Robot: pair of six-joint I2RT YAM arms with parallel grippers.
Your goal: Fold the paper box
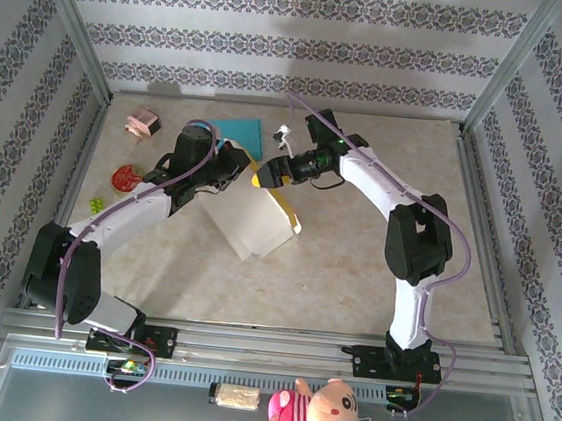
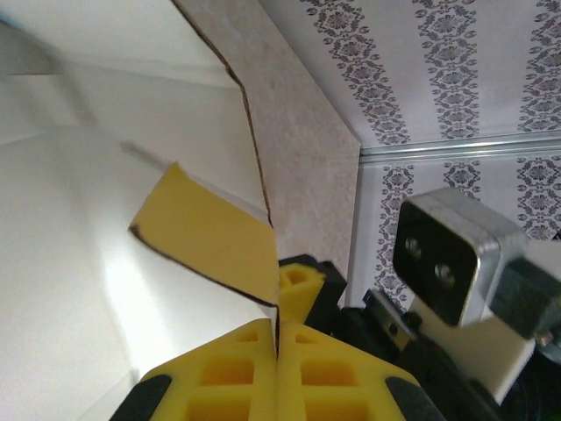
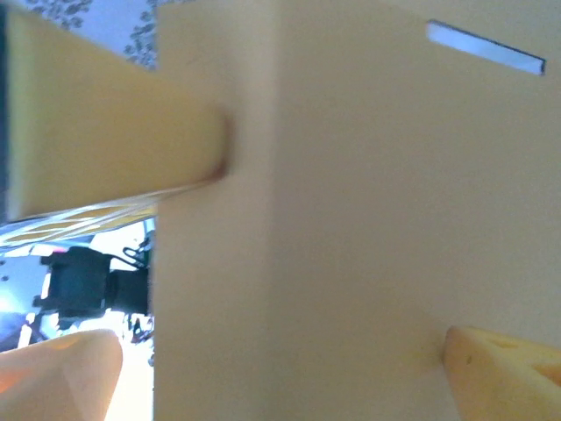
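Lying on the counter (image 1: 354, 279): paper box (image 1: 249, 225), white inside, with its yellow outside showing along its right side. It sits mid-counter, between the two arms.
Left pincer (image 2: 277, 342): fingers pressed together. The box's edge runs down to their seam, and I cannot tell whether paper is nipped there.
Right pincer (image 1: 263, 175): spread wide at the box's far upper corner.
Overhead view adds: teal sheet (image 1: 239, 131), pink toy (image 1: 142, 123) and red disc (image 1: 124, 177) at the counter's far left, and a plush doll (image 1: 325, 416) on the near ledge.
Left wrist view adds: a flap lying against the box's white wall.
Right wrist view adds: a yellow panel (image 3: 351, 219) standing between the fingers (image 3: 114, 140), with a narrow slot (image 3: 485, 46) near its top.
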